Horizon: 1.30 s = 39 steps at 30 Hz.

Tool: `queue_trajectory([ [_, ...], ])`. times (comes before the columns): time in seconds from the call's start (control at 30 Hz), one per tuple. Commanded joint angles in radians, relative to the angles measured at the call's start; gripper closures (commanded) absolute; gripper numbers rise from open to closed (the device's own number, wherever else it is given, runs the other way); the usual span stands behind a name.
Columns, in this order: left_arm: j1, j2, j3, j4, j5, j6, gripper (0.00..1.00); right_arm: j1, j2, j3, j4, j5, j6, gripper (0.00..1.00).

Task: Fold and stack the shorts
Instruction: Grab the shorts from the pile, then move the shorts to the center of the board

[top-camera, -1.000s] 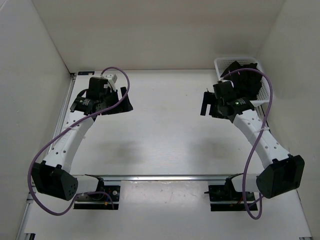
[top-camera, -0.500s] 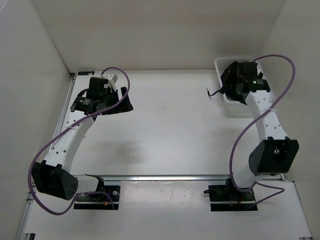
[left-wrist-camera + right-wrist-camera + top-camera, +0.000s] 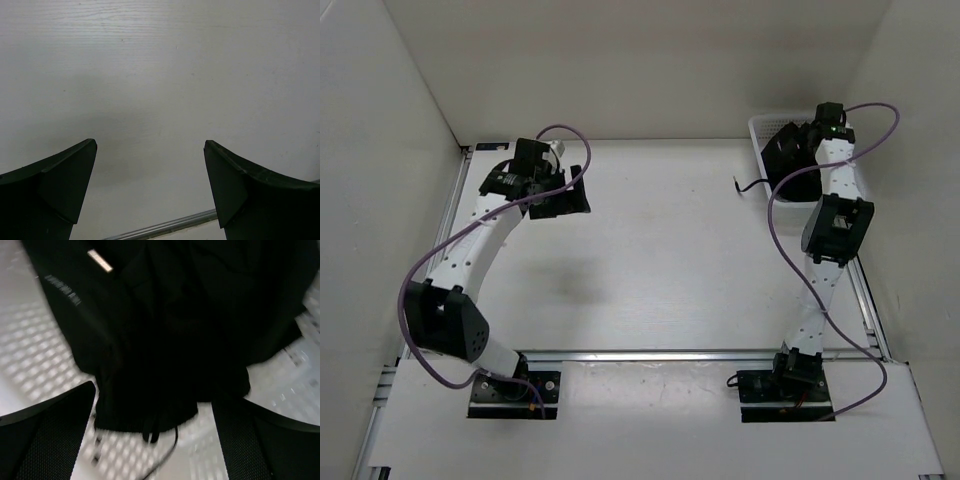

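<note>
The black shorts (image 3: 782, 158) lie crumpled in the white basket (image 3: 758, 127) at the far right corner. A thin drawstring (image 3: 748, 184) hangs over the basket's left edge. My right gripper (image 3: 794, 148) reaches down into the basket. In the right wrist view it (image 3: 152, 407) is open just above the shorts (image 3: 160, 315), one finger on each side of the waistband and drawstring (image 3: 159, 427), holding nothing. My left gripper (image 3: 568, 198) is open and empty above the table at the far left; its wrist view (image 3: 150, 150) shows only bare table between the fingers.
White walls close in the table on the left, back and right. A metal rail (image 3: 650, 353) runs along the near edge, and another (image 3: 165, 227) shows below the left fingers. The basket's mesh floor (image 3: 30, 340) shows round the shorts.
My right arm has swung from the table's right side down and back into the basket over the shorts. My left gripper has barely moved and stays open.
</note>
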Motion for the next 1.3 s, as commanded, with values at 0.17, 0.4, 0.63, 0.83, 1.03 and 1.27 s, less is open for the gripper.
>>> queue_trajectory([
  [0.17, -0.003, 0.099, 0.11, -0.011, -0.034, 0.021, 0.0, -0.007, 0.15, 0.084, 0.124, -0.113, 0.044, 0.17],
  [0.4, -0.003, 0.136, 0.133, -0.02, -0.023, 0.003, 0.0, 0.013, 0.032, 0.07, 0.144, -0.11, 0.032, 1.0],
  [0.63, -0.003, 0.127, 0.16, -0.029, -0.011, -0.017, 0.0, 0.122, -0.37, 0.108, 0.188, -0.2, -0.083, 1.0],
  [0.83, 0.011, 0.005, 0.191, -0.093, -0.115, -0.052, 0.0, 0.261, -0.621, 0.093, 0.207, -0.349, -0.111, 1.0],
  [1.03, 0.133, -0.039, 0.261, -0.224, -0.209, -0.087, 0.0, 0.531, -0.825, -0.19, 0.219, -0.395, -0.1, 1.0],
  [1.27, 0.205, -0.09, 0.372, -0.339, -0.31, -0.117, 0.0, 0.72, -0.972, -0.804, 0.266, -0.291, -0.096, 0.81],
])
